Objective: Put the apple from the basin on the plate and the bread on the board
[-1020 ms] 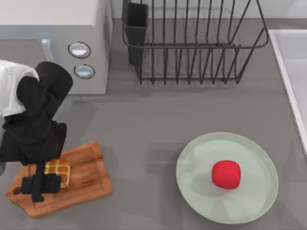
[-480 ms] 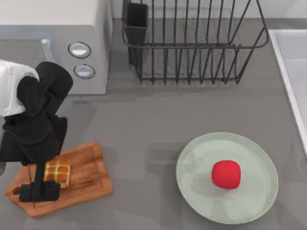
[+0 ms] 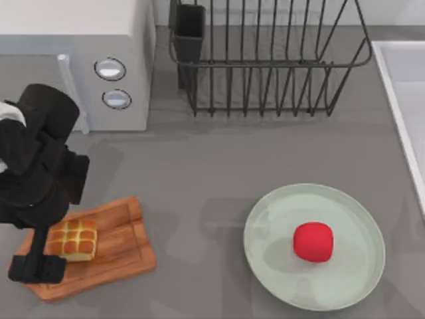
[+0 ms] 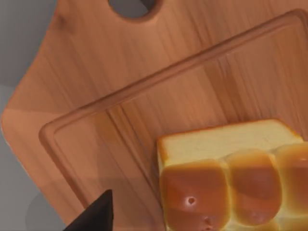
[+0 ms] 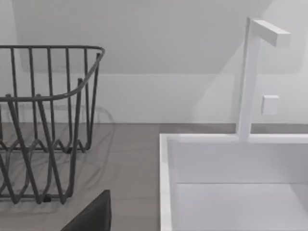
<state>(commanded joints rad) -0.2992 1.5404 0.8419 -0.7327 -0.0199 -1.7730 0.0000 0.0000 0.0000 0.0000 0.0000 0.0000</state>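
Now, taking the cutting board as landmark:

Board: brown wooden cutting board lies at the table's left-front, below the microwave; groove along its border, handle hole seen in left wrist view.

Bread: square golden-brown loaf sits on the board's left part, inside the groove, flat on the wood; glossy bumped top and paler side show in left wrist view.

Left gripper: left gripper hangs over the board's handle end, just beside the bread, not touching it as far as the top view shows. Nothing held; fingers apart or together – cannot tell. One dark fingertip shows above the wood in left wrist view.

Plate: pale mint-green plate is well apart from the board, to its right.

Apple: red apple rests on the plate, at about the centre.

Basin: white-rimmed sink is far right of the board, at the table's right edge; its rim and tap show in right wrist view.

Dish rack: dark wire rack stands at the back, right of the microwave; also.

Right gripper: one dark fingertip in right wrist view, facing the basin; state cannot tell.
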